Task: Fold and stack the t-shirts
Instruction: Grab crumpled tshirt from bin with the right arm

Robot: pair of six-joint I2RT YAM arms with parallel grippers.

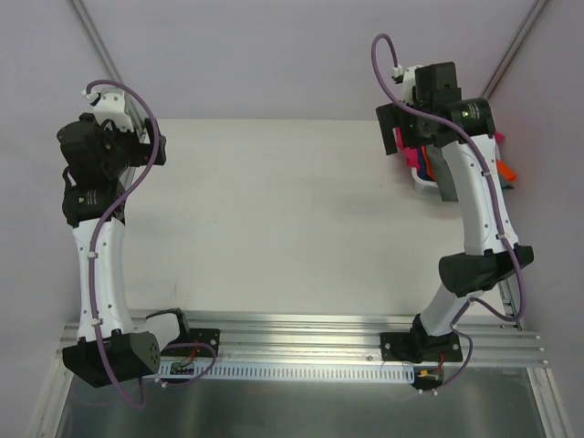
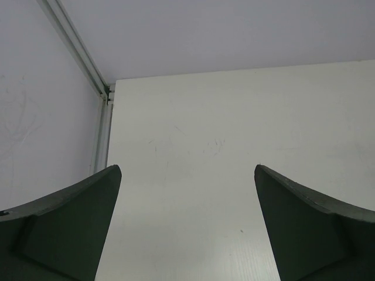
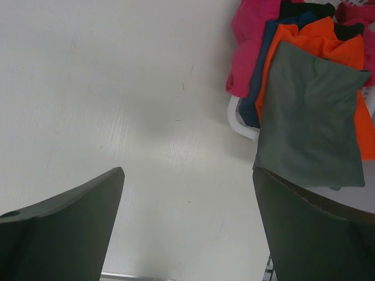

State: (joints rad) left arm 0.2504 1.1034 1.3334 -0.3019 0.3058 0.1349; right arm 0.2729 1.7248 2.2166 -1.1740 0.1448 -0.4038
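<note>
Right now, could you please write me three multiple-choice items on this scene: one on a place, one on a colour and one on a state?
1. Where is the pile of soft cloth t-shirts?
A. In the white plastic basket on the right of the white table.
B. Spread flat mid-table.
C. Under the left arm.

2. What colour is the top shirt?
A. Magenta-pink.
B. Dark grey-olive.
C. Dark blue.

3. How are the right gripper and its fingers set?
A. Shut on cloth.
B. Apart, holding nothing.
C. Shut, empty.

Answers:
1 A, the right wrist view shows cloth heaped over the basket rim.
2 B, the grey-olive t-shirt covers the orange t-shirt.
3 B, bare table shows between them.
</note>
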